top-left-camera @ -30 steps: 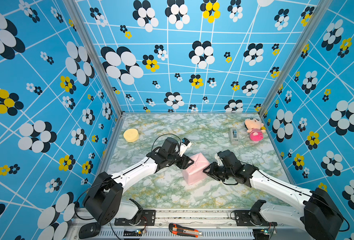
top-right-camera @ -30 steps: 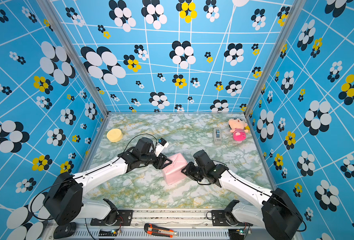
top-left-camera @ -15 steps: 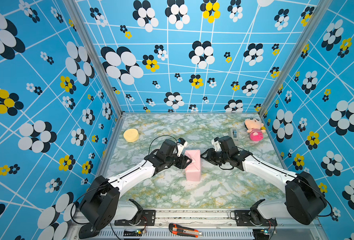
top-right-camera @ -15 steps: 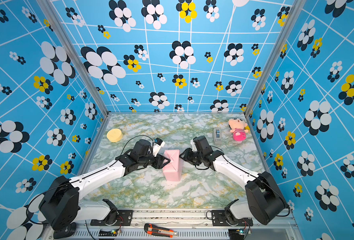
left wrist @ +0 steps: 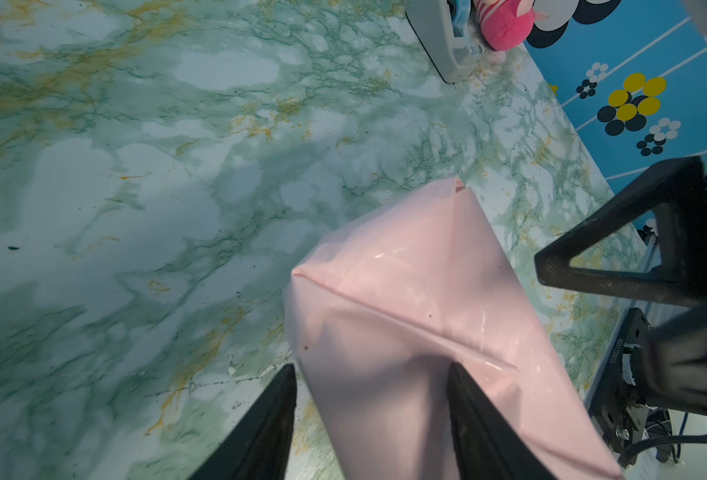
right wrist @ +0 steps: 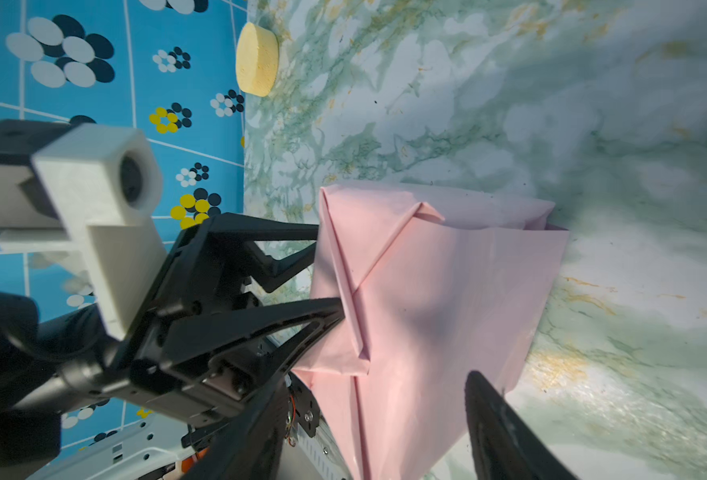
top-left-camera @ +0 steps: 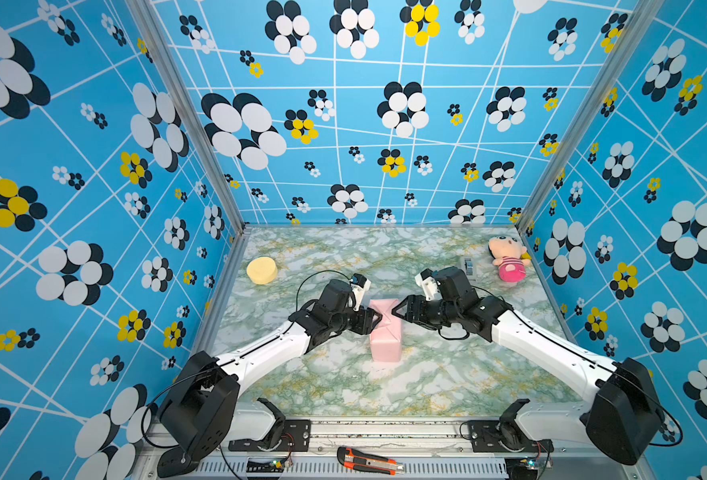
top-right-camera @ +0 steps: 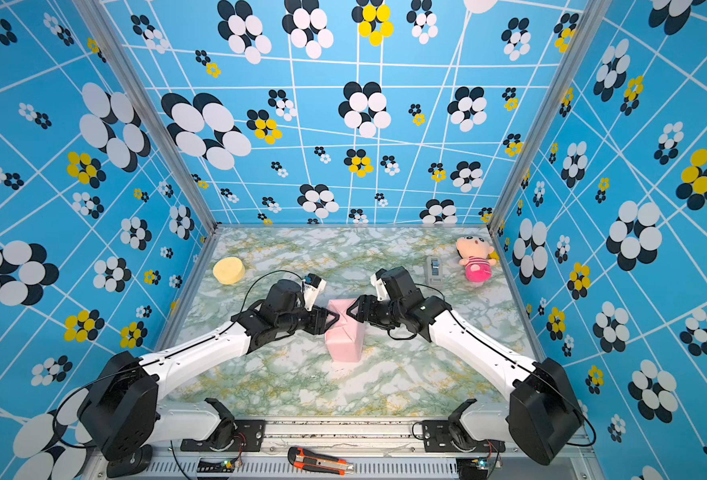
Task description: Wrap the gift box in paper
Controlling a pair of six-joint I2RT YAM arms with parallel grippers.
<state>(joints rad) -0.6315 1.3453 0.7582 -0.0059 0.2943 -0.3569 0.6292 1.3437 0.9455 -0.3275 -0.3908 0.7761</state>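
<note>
The gift box is hidden inside the pale pink paper [top-left-camera: 385, 336] [top-right-camera: 345, 336], a folded parcel standing on a narrow side mid-table. My left gripper [top-left-camera: 376, 320] [top-right-camera: 333, 322] holds the parcel's upper left edge; in the left wrist view its jaws [left wrist: 370, 368] straddle the paper [left wrist: 406, 291]. My right gripper [top-left-camera: 397, 309] [top-right-camera: 352, 309] is at the parcel's upper right, open. In the right wrist view its fingers [right wrist: 374, 380] stand wide on either side of the paper [right wrist: 447, 291] without touching it.
A yellow round sponge [top-left-camera: 262, 270] lies at the back left. A grey tape dispenser [top-left-camera: 469, 266] and a pink plush doll [top-left-camera: 507, 259] sit at the back right. An orange box cutter [top-left-camera: 368, 459] rests on the front rail. Patterned walls enclose three sides.
The parcel has turned from tilted to standing straight. My right gripper has let go of it, swung from its front right to its upper right, and opened wider. The left gripper kept its hold.
</note>
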